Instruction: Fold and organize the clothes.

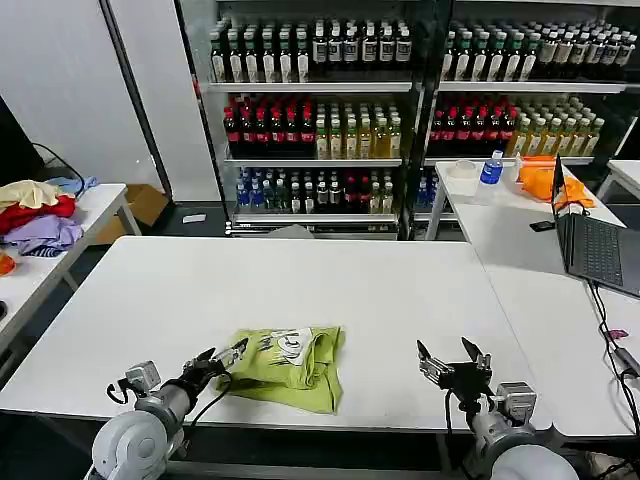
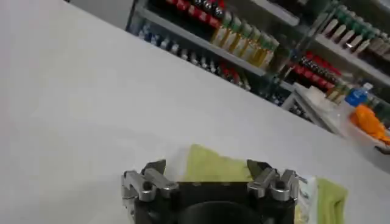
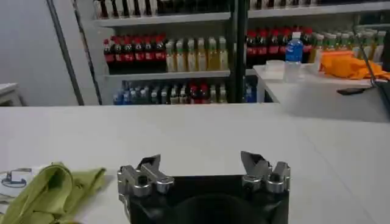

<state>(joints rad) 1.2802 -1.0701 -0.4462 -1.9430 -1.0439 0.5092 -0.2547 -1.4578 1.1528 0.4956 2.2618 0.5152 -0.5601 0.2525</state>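
Broad white surface point(image 1: 330, 290) in front, bare apart from a lime T-shirt point(image 1: 290, 368) lying folded into a compact rectangle near the front edge, left of centre, its pale printed graphic turned up but the lettering too small to read. Left gripper point(image 1: 222, 357) low at the shirt's left edge, jaws spread and holding nothing, just above the fabric; right gripper point(image 1: 452, 357) well apart to the shirt's right, above bare surface, jaws likewise spread and empty.

One T-shirt point(image 1: 289, 367) — several tables point(image 1: 400, 290) — one laptop point(image 1: 598, 245).
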